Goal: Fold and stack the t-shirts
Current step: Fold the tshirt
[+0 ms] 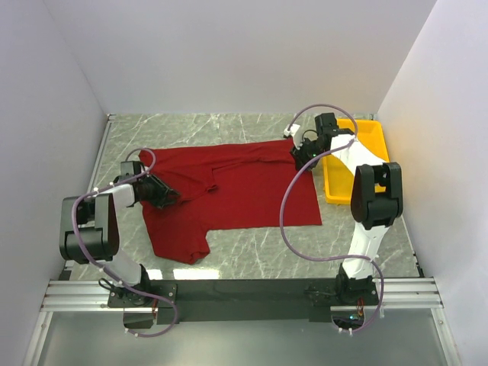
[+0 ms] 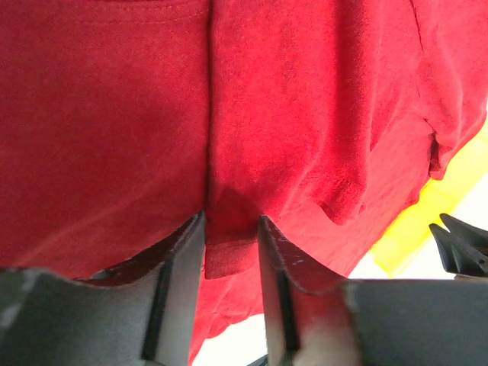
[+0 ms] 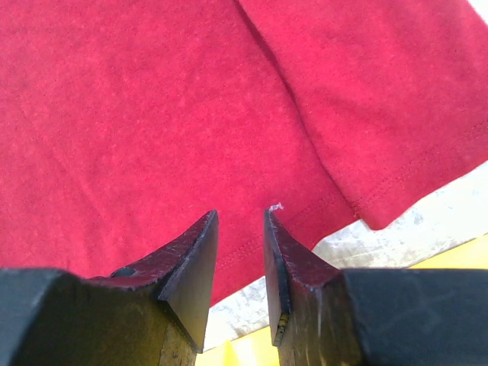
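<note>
The dark red t-shirt [image 1: 236, 187] lies spread on the marble table, with one sleeve reaching toward the near left. My left gripper [image 1: 164, 194] sits low at the shirt's left edge. In the left wrist view its jaws [image 2: 231, 217] stand apart, with a hemmed fold of red cloth [image 2: 229, 255] between them. My right gripper [image 1: 303, 156] is at the shirt's far right corner. Its jaws [image 3: 241, 212] are also apart, straddling the stitched hem [image 3: 252, 244], with bare table showing just below the cloth.
A yellow tray [image 1: 366, 145] stands right beside the right gripper, along the right wall; its rim shows in the right wrist view [image 3: 457, 255]. White walls close the table in on the left, back and right. The arms' base rail [image 1: 244, 293] runs along the near edge.
</note>
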You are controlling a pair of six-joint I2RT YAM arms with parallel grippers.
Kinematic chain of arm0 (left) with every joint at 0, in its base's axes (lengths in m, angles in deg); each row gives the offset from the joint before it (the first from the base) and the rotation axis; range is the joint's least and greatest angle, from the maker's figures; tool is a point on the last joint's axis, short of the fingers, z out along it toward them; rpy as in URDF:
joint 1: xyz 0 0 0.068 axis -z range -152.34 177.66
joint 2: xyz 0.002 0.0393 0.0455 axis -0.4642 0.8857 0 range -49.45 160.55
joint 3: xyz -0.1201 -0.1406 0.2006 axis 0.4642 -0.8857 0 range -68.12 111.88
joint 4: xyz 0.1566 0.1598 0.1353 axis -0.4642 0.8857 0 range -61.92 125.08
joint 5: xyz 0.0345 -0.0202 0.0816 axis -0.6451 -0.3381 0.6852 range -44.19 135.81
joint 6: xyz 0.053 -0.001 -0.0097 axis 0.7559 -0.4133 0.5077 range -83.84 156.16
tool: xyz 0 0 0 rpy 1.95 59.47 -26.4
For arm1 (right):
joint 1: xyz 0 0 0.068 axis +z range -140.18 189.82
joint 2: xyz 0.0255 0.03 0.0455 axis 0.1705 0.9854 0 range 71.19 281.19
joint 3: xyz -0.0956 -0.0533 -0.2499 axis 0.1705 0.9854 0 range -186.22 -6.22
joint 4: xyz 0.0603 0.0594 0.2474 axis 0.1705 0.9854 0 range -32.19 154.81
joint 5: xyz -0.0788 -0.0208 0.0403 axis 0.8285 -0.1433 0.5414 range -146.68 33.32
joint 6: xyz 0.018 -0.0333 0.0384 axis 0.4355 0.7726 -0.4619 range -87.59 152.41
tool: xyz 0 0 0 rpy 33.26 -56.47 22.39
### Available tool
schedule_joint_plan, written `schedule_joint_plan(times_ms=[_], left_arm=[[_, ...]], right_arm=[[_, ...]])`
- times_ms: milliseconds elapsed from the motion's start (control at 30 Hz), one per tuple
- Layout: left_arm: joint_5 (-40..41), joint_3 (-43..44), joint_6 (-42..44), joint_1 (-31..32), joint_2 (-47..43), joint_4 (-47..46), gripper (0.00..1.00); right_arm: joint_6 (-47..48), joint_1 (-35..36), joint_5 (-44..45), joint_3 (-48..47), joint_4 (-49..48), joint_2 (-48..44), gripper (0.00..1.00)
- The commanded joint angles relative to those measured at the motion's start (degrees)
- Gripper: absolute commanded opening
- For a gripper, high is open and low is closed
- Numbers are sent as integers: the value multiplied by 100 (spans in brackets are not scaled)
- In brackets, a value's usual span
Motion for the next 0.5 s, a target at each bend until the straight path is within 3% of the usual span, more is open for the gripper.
schedule_joint_plan(times_ms=[0,167,267,300,333,467], left_arm=[[-183,107,-81,37,49,-304,38],[-333,45,-37,46,58,-374,30],[-482,-16,-55,37,32,-506,17],[-517,-34,-55,37,40,-532,3],[-561,-34,-46,37,23,-541,1],[-588,19,103,37,-205,-375,1]], right_arm=[[-52,-31,-61,53,-114,-358,38],[-61,-31,-61,27,-105,-323,38],[-78,-31,-52,-17,-87,-287,38],[-70,-39,-43,-17,-87,-279,38],[-70,-39,-34,-26,-87,-270,38],[-70,-39,-17,-26,-78,-287,38]])
